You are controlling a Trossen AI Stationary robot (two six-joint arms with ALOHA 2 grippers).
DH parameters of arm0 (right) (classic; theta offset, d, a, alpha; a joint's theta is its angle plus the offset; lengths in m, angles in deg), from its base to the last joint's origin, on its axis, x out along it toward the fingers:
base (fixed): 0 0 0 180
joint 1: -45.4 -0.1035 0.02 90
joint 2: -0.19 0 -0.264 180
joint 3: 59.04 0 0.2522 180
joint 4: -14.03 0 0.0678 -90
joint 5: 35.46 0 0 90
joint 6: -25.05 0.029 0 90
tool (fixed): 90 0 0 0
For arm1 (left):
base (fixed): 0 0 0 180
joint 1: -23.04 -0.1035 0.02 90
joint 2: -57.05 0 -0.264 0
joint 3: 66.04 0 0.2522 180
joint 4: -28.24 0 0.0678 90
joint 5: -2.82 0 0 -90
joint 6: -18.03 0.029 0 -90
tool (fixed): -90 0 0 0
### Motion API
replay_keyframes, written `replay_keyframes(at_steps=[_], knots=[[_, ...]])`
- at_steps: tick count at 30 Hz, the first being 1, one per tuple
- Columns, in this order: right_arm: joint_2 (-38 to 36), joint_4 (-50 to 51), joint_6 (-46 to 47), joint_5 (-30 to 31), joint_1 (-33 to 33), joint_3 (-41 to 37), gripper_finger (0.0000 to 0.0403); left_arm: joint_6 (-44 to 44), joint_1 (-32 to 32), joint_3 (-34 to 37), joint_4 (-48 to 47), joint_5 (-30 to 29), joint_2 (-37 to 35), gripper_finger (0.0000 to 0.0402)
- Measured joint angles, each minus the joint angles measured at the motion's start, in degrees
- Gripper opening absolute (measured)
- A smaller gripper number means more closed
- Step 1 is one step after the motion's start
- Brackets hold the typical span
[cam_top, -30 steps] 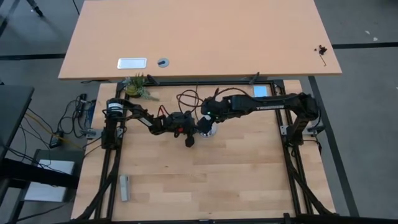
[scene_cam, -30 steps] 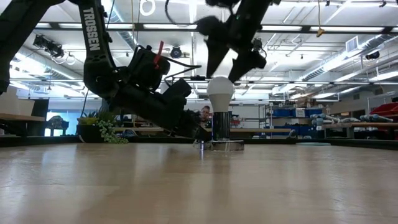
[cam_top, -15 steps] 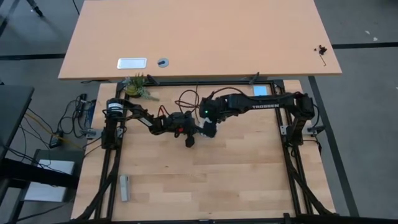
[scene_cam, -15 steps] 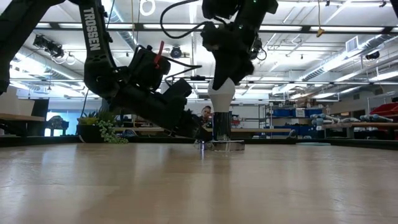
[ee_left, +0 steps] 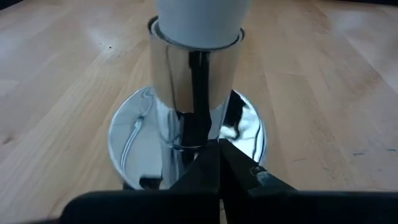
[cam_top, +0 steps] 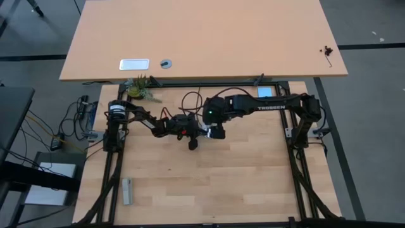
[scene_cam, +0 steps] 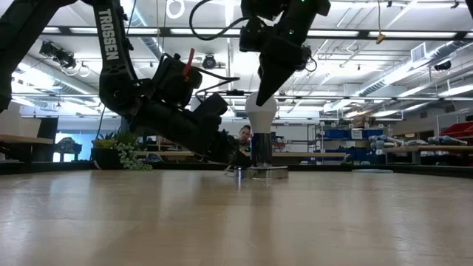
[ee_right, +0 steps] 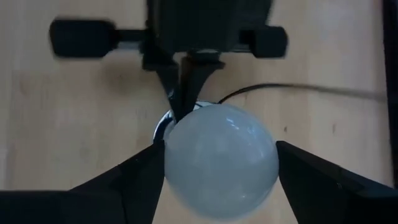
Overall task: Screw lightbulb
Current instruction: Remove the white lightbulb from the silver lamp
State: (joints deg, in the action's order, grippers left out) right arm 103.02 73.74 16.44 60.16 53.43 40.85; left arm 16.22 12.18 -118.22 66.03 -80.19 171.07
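The frosted-white lightbulb stands upright with its neck in the shiny silver socket, whose round mirror base lies on the wooden table. My right gripper hangs over the bulb, with a finger on each side of the round top. My left gripper is shut and low at the socket's foot, reaching in from the table's left. In the high view my right gripper hides the bulb. My left gripper rests its shut fingertips on the socket's mirror base, right in front of the barrel. It slants down from the table's left. The base lies flat on the table. My right gripper holds the bulb's round top between its two fingers, one on each opposite side. The fingers come from above, pointing steeply down. The bulb stays upright in the socket.
A thin black cord loops from the socket toward the far edge. A small plant stands at the far left and a grey flat object lies near the left front. A large desk stands behind the table.
My right gripper was open just above the bulb. It has sunk over the round top, taken hold of it, and rolled about its own pointing line. The bulb and socket stay upright in place.
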Motion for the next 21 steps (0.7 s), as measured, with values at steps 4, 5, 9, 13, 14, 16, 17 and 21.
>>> replay_keyframes(at_steps=[4,5,9,13,14,16,17,21], knots=[[-0.7,2.4,18.3,0.8,-0.4,1.8,0.0315,0.0,0.0,0.0,0.0,0.2,0.0,0.0000],[-1.0,2.7,23.2,0.8,-0.4,2.5,0.0319,0.0,0.0,0.0,0.0,0.2,0.0,0.0000],[-0.8,4.8,38.3,0.7,-0.5,4.7,0.0328,-0.2,0.1,0.0,0.0,0.2,0.0,0.0000],[-0.9,4.1,47.6,0.5,-1.7,5.1,0.0331,-0.2,0.2,0.0,0.0,0.0,0.0,0.0000],[-0.8,4.3,48.8,0.9,-2.0,5.0,0.0331,-0.2,0.2,0.0,0.0,-0.1,0.0,0.0000],[-0.8,4.2,50.5,3.0,-2.3,4.1,0.0329,-0.1,0.2,0.0,0.0,-0.1,0.0,0.0000],[-0.8,4.6,51.0,4.0,-2.4,3.7,0.0328,-0.1,0.3,0.0,0.0,-0.1,0.0,0.0000],[-0.7,7.1,52.5,6.9,-2.3,3.4,0.0323,-0.1,0.3,0.0,0.0,-0.1,0.0,0.0000]])
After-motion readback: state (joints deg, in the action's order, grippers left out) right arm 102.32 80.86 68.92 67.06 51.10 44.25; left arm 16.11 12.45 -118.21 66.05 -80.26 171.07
